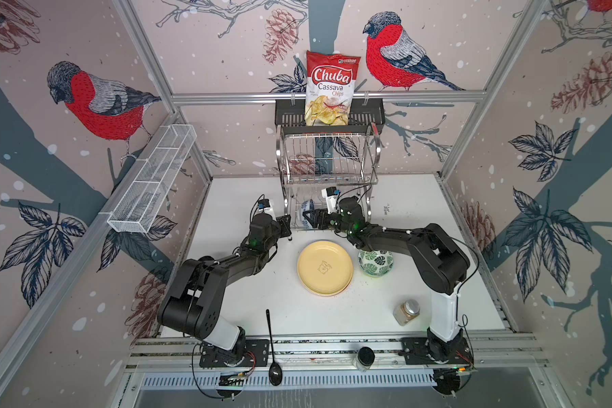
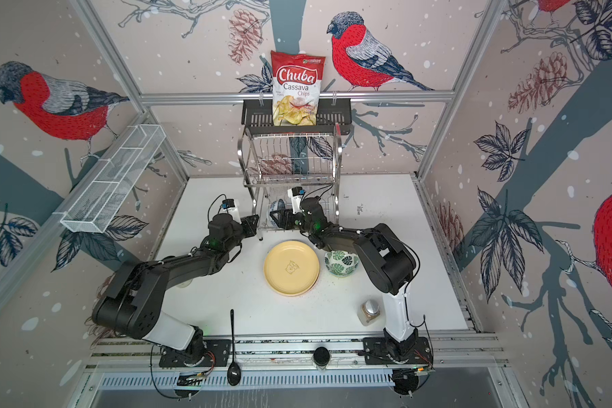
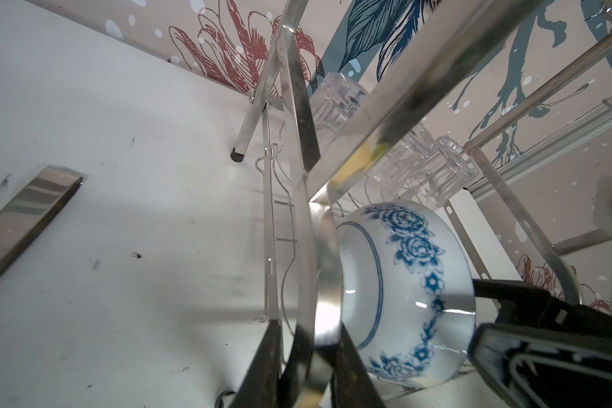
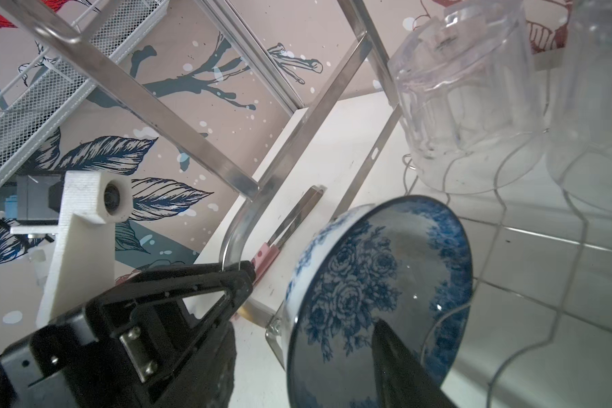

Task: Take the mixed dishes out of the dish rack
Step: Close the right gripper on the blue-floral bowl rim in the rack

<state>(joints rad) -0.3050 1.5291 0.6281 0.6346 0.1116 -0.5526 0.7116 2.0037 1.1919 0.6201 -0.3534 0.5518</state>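
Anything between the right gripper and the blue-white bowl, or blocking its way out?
Nothing between them: a finger of the right gripper is inside the blue-white bowl. The side frame of the dish rack, clamped by the left gripper, stands by its base; the upper tier is overhead.

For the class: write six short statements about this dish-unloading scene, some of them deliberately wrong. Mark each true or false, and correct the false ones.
1. The yellow plate lies flat on the table. True.
2. The blue-white bowl sits on the table beside that plate. False: it stands on edge in the lower tier of the dish rack.
3. The left tool clamps the rack's side frame. True.
4. The rack's upper tier is full of plates. False: only bare wires show there.
5. The green-leaf bowl is stacked on the yellow plate. False: it sits beside the plate, on the table.
6. Some clear tumblers sit in the rack's lower tier. True.
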